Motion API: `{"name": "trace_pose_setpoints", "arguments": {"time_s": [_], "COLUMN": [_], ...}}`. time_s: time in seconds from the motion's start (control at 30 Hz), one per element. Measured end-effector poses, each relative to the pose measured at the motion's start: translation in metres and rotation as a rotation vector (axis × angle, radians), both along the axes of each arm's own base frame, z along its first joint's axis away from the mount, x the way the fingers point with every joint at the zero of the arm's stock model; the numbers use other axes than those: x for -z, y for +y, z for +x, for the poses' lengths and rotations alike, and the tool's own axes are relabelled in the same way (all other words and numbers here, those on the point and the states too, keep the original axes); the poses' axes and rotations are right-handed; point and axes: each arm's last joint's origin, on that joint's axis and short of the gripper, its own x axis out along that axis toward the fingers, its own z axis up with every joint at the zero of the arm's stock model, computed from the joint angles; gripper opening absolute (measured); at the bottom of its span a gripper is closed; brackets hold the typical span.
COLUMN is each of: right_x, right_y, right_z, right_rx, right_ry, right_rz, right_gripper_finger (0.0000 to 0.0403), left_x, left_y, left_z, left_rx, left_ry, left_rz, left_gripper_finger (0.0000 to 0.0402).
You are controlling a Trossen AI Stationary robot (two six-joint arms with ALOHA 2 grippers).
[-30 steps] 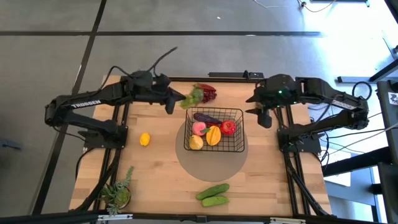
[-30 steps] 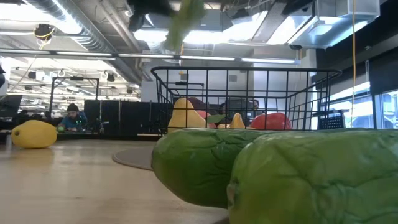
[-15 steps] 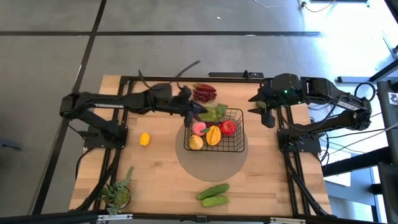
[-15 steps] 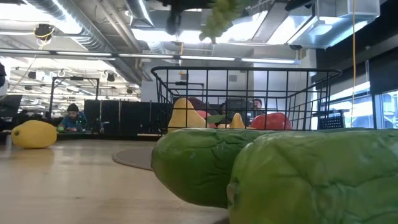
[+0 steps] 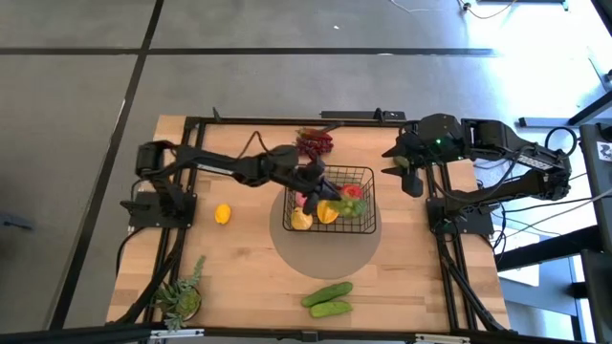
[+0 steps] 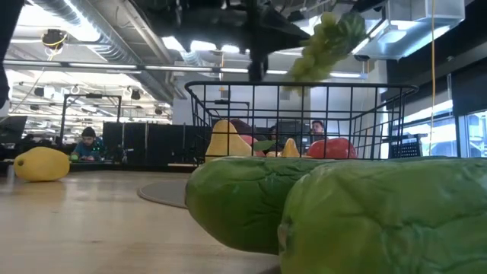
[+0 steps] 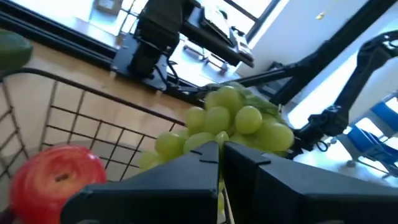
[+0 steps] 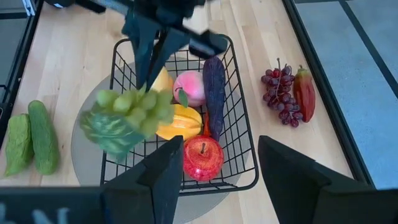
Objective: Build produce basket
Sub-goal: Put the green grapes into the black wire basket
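The left arm reaches across the wooden surface (image 5: 249, 258) and its gripper (image 5: 325, 191) hangs over the black wire basket (image 5: 368, 227), jaws clenched on a bunch of green grapes (image 7: 230, 121). The grapes dangle just past the jaw tips, above the basket's open top and clear of the fruit inside; in the low view the bunch (image 6: 323, 46) hangs higher than the basket rim (image 6: 304, 86).

Below these jaws, the basket holds a red apple (image 8: 203, 157), an orange star fruit (image 8: 180, 122), a pink peach (image 8: 189, 88), a dark eggplant (image 8: 214, 87) and a yellow fruit (image 8: 163, 81) partly hidden by the arm. The basket stands on a round grey mat (image 5: 325, 253).

The right gripper (image 5: 406, 174) waits off the side of the basket away from the left arm, above the surface edge, well apart from the grapes. Its jaws are spread wide with nothing between them.

Beyond the basket from the left jaws, near the far edge, lie purple grapes (image 8: 278, 92) with a red-orange piece (image 8: 305, 93) touching them. A lemon (image 5: 222, 214) sits on the left arm's side of the basket, well apart from it. Two cucumbers (image 5: 328, 297) lie side by side near the front edge. A small spiky green plant (image 5: 182, 296) stands at the front left corner. A person (image 6: 87, 142) sits in the room behind.
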Motion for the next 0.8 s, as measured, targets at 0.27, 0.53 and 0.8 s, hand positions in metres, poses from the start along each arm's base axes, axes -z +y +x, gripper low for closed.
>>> {"name": "trace_pose_setpoints", "arguments": {"time_s": [0.27,0.53,0.8], "right_x": [0.000,0.000,0.000], "right_y": [0.000,0.000,0.000], "right_z": [0.000,0.000,0.000], "right_rx": [0.000,-0.003,-0.002], "right_ry": [0.000,0.001,0.001], "right_rz": [0.000,-0.003,-0.003], "right_gripper_finger": [0.0199,0.0199,0.0199], "left_x": [0.034,0.049,0.050], "left_y": [0.001,0.002,0.004], "left_z": [0.014,0.019,0.019], "left_rx": [0.032,0.037,-0.007], "left_ry": [0.034,0.056,0.045], "left_rz": [0.001,0.049,0.121], "left_gripper_finger": [0.0001,0.0001,0.0000]}}
